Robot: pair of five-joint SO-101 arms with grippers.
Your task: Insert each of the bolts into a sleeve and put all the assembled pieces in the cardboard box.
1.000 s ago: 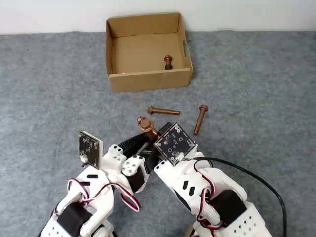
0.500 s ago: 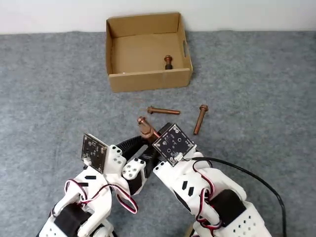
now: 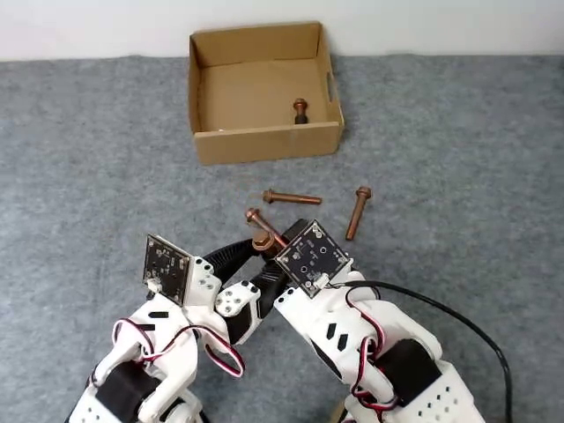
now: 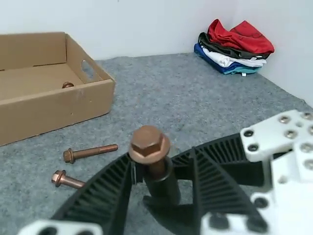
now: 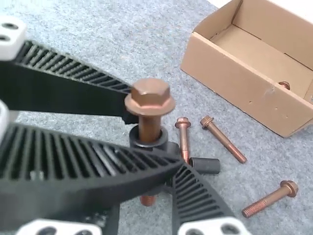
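1. Carpet (image 3: 458,159) in grey is spread over the table under every item.
2. The cardboard box (image 3: 264,143) is set open-topped at the far middle of the carpet. 1 assembled piece (image 3: 300,111), copper head over a dark body, is laid on its side inside it near the right wall with the hand slot.
3. The left arm (image 3: 150,352) and the right arm (image 3: 370,344) are placed side by side at the near edge. Both are angled inward so that their grippers meet in front of the box, apart from it.
4. Folded clothes (image 4: 234,46) are stacked against the wall in the room's corner.
5. The right gripper (image 5: 159,159) is closed on the sleeve (image 5: 148,141), which is held upright above the carpet.
6. The left gripper (image 4: 155,166) is opened around the bolt (image 4: 149,144), released at the shank under its hexagonal head. The shank is passed down through the sleeve, the head is kept clear of the sleeve's top, and the tip is seen below.
7. Loose bolt 1 (image 3: 291,197) is laid crosswise nearest the box, bolt 2 (image 3: 358,212) to its right with the head farthest from the arms, and bolt 3 (image 3: 259,220) just beside the grippers.
8. Spare sleeves are laid near these bolts.
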